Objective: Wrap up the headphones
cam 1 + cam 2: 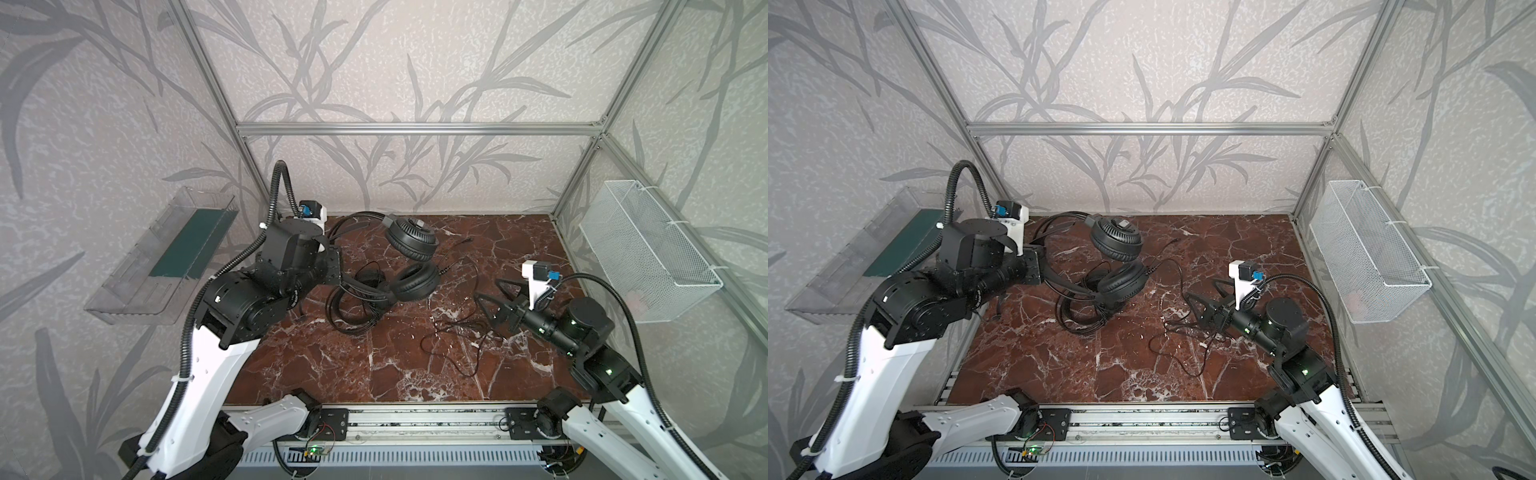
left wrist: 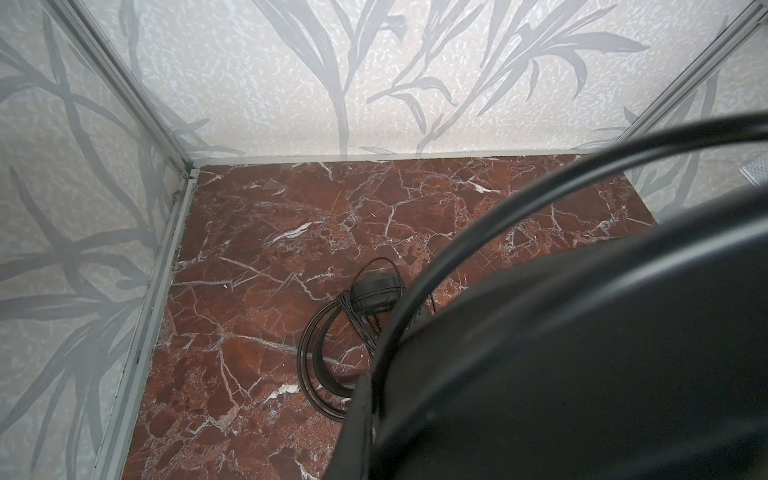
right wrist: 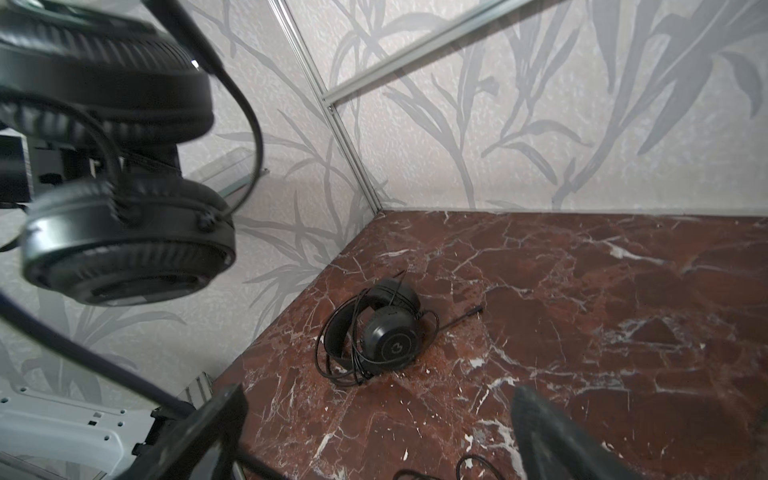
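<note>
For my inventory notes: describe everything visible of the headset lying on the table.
The headset lying on the table is black: plastic-looking round earcups, one shell bearing a faint ring mark, and a thin arched headband. It rests on the red-brown marble tabletop, left of centre in both top views. Its thin cable loops around it, the microphone boom sticking out over the marble. In the right wrist view nothing else seems to touch it.

Soft, even light, faint shadows. Wide-angle lenses stretch the edges. In the right wrist view the near headset [image 3: 124, 245] blurs; marble [image 3: 582, 311] beyond the jaws is sharp.
</note>
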`<control>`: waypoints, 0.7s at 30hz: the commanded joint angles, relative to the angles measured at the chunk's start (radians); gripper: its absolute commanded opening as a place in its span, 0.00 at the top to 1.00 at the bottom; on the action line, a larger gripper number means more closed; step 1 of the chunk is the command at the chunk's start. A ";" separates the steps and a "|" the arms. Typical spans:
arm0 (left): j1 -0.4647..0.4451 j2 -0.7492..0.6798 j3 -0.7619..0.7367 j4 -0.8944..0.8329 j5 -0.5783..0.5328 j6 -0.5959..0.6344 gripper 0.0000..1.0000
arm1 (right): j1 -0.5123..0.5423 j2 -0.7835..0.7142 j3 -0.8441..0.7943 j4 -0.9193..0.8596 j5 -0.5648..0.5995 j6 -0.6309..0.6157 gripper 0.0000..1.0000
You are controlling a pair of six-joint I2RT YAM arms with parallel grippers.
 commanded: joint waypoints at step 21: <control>0.153 0.032 0.221 -0.034 0.008 -0.105 1.00 | 0.069 0.324 -0.245 0.322 -0.028 0.100 0.01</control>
